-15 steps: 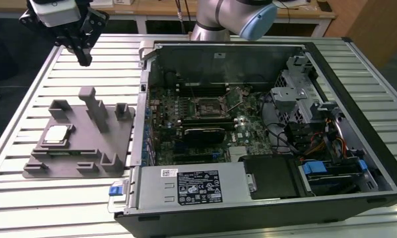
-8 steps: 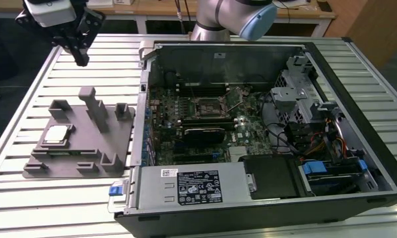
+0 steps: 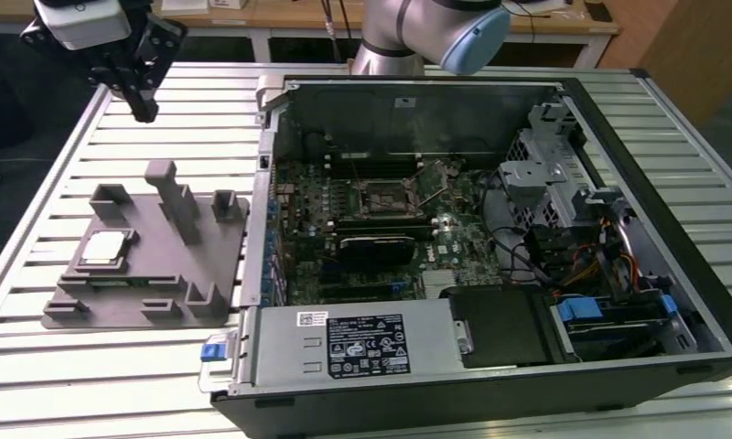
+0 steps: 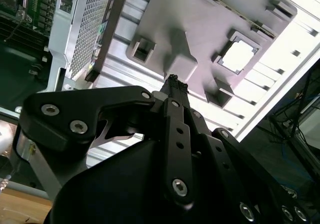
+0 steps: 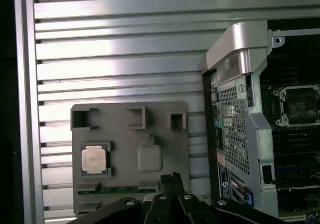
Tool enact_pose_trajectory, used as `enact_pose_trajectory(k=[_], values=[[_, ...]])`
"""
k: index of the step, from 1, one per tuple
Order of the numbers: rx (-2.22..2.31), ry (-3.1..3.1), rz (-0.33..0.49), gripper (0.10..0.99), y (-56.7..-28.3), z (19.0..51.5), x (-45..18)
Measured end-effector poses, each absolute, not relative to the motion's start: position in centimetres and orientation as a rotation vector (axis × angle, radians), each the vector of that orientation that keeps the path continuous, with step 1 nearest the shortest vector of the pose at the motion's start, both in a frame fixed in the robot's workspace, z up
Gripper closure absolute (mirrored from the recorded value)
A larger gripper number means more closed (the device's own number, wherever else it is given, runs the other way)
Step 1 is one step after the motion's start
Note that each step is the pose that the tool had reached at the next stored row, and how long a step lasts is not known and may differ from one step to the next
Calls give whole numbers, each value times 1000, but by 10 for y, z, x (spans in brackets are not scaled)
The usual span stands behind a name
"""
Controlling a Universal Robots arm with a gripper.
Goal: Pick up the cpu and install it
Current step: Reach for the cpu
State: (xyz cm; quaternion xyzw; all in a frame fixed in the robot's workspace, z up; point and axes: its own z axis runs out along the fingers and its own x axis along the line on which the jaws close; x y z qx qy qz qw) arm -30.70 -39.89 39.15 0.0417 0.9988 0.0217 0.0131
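Small silvery cpu (image 3: 106,249), flat in its square pocket on the grey plate (image 3: 146,306), out toward the exterior view's left side of the table (image 3: 48,183). Not picked up yet. Touched by nothing.

Just beside the plate, on the exterior view's right, the open computer case (image 3: 659,183), with the green board (image 3: 464,247) inside and the black-framed socket (image 3: 381,194) near the middle of it. So no part of the job done so far, judging by how things lie: lifting left to do, carrying left to do, setting down into the socket left to do.

High over the table, well apart from the cpu, the gripper (image 3: 145,112), in the exterior view's upper left corner. Hung from the arm (image 3: 403,27), reaching across from behind the case. Pointed down at the table slats. Both fingers (image 4: 176,103) pressed together at the tips, with nothing held between them. In both wrist views, plate and cpu far below those tips, cpu off to one side, not under them.
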Motion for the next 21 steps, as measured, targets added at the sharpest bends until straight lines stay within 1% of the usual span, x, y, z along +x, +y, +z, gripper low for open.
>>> enact_pose_trajectory(k=[21], values=[[136, 3112, 67, 980, -399, 388, -333]])
